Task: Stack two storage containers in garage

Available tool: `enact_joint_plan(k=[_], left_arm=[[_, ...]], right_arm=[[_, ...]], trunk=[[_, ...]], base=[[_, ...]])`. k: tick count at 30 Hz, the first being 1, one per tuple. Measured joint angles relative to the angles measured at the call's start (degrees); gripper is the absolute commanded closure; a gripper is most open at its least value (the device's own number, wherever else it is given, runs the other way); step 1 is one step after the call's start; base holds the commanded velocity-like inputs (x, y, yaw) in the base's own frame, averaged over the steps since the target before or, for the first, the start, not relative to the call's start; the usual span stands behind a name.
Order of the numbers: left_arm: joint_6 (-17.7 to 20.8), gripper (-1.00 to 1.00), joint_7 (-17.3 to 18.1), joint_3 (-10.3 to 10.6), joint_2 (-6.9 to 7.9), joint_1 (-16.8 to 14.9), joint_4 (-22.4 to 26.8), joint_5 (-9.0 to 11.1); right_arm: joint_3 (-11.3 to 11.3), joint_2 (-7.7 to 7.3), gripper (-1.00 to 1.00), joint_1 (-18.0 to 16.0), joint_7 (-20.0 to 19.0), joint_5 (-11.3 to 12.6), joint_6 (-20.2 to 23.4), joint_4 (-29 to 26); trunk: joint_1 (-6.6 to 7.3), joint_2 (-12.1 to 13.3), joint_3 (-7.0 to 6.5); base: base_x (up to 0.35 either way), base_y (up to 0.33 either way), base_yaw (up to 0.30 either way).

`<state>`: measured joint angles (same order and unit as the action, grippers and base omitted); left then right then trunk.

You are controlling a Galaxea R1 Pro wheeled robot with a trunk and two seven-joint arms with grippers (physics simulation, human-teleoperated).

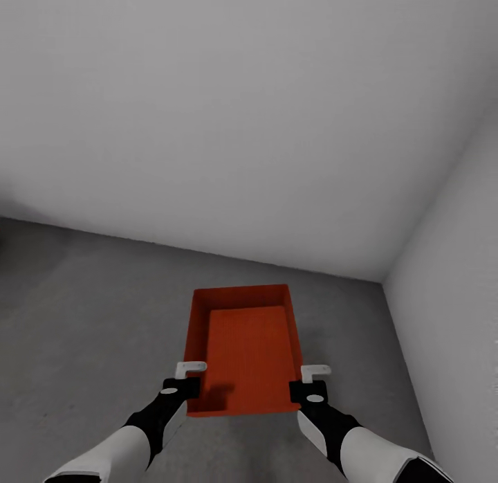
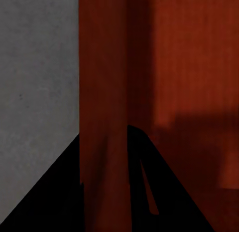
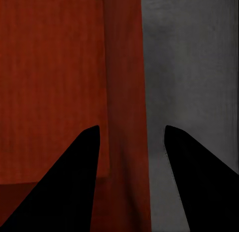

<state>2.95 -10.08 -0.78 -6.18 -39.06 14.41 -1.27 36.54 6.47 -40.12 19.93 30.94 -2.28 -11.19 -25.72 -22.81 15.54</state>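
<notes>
The robot is standing in the garage, carrying one orange-red storage container (image 1: 247, 348) between both arms, held out over the grey concrete floor (image 1: 90, 310).

Nearest the robot, the left gripper (image 1: 188, 369) is sitting at the container's left wall near its near corner, and the right gripper (image 1: 315, 372) is sitting at the right wall opposite. The container's long axis is running straight away from the robot, toward the white wall (image 1: 228, 109) beyond, so each arm is equally close to its own side.

The left wrist view is showing the left wall (image 2: 102, 92) standing between two dark fingers (image 2: 159, 192), which are pressing on it: that pincer is clamped on the wall. The right wrist view is showing the right wall (image 3: 124, 92) between two fingers (image 3: 74, 182) spread with space either side, so whether they are pinching it I cannot tell.

Only the head view is showing the room corner beyond the container.
</notes>
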Motion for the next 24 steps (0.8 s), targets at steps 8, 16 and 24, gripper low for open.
enact_joint_plan(k=[8,16,24], left_arm=[[0.0,1.0,0.0,0.0,-0.01,0.0,0.0,0.0],[0.0,1.0,0.0,0.1,0.01,0.0,0.0,0.1],[0.0,1.0,-0.6,0.1,-0.35,0.0,0.0,0.1]], right_arm=[[0.0,0.0,1.0,0.0,0.0,0.0,0.0,0.0],[0.0,0.01,1.0,0.0,0.0,0.0,0.0,0.0],[-0.1,-0.34,1.0,0.0,-0.6,0.0,0.0,0.0]], trunk=[[0.0,0.0,0.0],[0.0,0.0,0.0],[0.0,0.0,0.0]], base=[[0.322,0.0,-0.285],[0.322,0.0,-0.285],[0.322,0.0,-0.218]])
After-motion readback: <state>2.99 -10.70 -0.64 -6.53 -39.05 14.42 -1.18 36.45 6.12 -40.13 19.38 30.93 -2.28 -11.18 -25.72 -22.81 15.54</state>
